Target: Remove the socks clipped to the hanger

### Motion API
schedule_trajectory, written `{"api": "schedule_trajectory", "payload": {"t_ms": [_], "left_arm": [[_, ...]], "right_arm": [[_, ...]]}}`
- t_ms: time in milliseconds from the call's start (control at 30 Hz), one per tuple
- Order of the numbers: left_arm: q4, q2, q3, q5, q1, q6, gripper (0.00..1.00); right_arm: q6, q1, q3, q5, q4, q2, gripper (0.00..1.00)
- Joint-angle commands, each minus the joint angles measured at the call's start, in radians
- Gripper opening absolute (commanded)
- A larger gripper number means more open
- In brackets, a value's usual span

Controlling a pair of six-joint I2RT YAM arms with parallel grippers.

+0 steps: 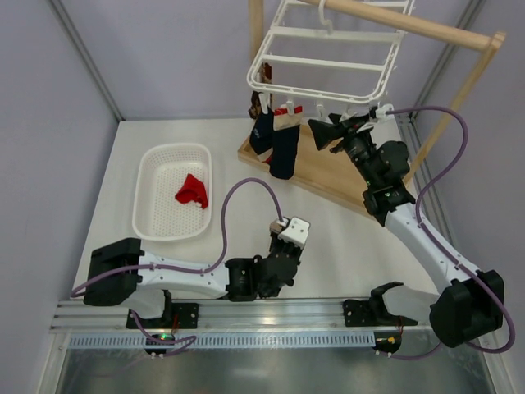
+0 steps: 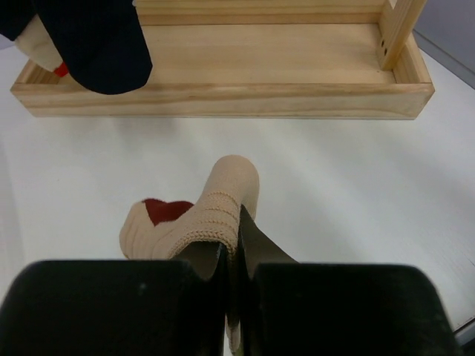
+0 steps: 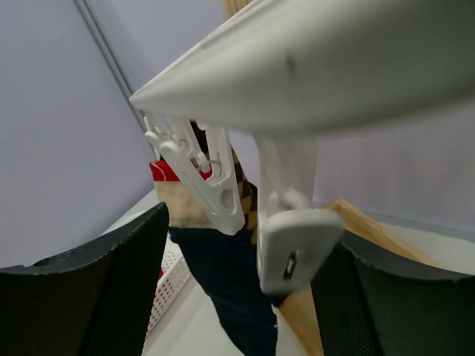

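- Left gripper [image 2: 231, 256] is well above the table [image 2: 356, 193], pressed together on the ribbed cuff of a cream sock [image 2: 215, 204] with a red heel patch. The soft knit hangs limp above the smooth white surface.
- Right gripper [image 1: 322, 134] is raised at the near rim of the hanger [image 1: 320, 63] and spread wide. A white plastic clip [image 3: 297, 248] dangles between its fingers, and I cannot tell if they touch it.
- The basket [image 1: 152, 164], white slotted plastic with rounded corners, sits on the left of the table and holds one crumpled red sock [image 1: 191, 190].
- The hanger is a white plastic frame with crossbars, hung from a round wooden rail [image 1: 410, 25]. Dark navy socks [image 1: 283, 156] with cream and red parts and a brown-patterned sock [image 1: 289, 121] hang from clips at its near-left corner.
- A shallow tray [image 1: 328, 172] of pale wood lies beneath, with the toe of a navy sock over its left end.
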Motion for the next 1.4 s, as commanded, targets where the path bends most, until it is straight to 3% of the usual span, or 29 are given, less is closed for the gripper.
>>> {"api": "schedule_trajectory", "payload": {"t_ms": [0,233,433,600,767,833,933,1133,1367], "left_arm": [[0.046,-0.042,-0.022,-0.045,0.008,0.008,0.00],[0.048,-0.099,-0.098,0.104,0.111,-0.061,0.00],[0.049,-0.226,-0.192,0.343,0.356,-0.195,0.00],[-0.049,-0.375,-0.198,0.464,0.537,-0.196,0.00],[-0.239,-0.464,-0.132,0.776,0.948,-0.280,0.00],[-0.257,-0.486,-0.124,0.852,1.111,-0.325,0.00],[-0.274,-0.516,-0.129,0.891,1.259,-0.365,0.00],[-0.262,-0.566,-0.190,0.926,1.414,-0.431,0.01],[-0.265,-0.584,-0.284,0.877,1.424,-0.402,0.01]], "right_arm": [[-0.065,0.003,-0.069,0.084,0.033,-0.078,0.73],[-0.154,0.003,-0.221,0.201,-0.016,-0.227,0.73],[-0.162,0.003,-0.383,0.308,-0.077,-0.324,0.73],[-0.119,-0.002,-0.561,0.356,-0.055,-0.338,0.73],[-0.030,-0.017,-0.727,0.341,0.071,-0.313,0.73],[0.016,-0.018,-0.768,0.315,0.119,-0.296,0.73],[0.044,-0.022,-0.824,0.281,0.217,-0.241,0.73],[0.044,-0.023,-0.805,0.232,0.261,-0.166,0.73],[0.044,-0.023,-0.807,0.223,0.297,-0.124,0.73]]}}
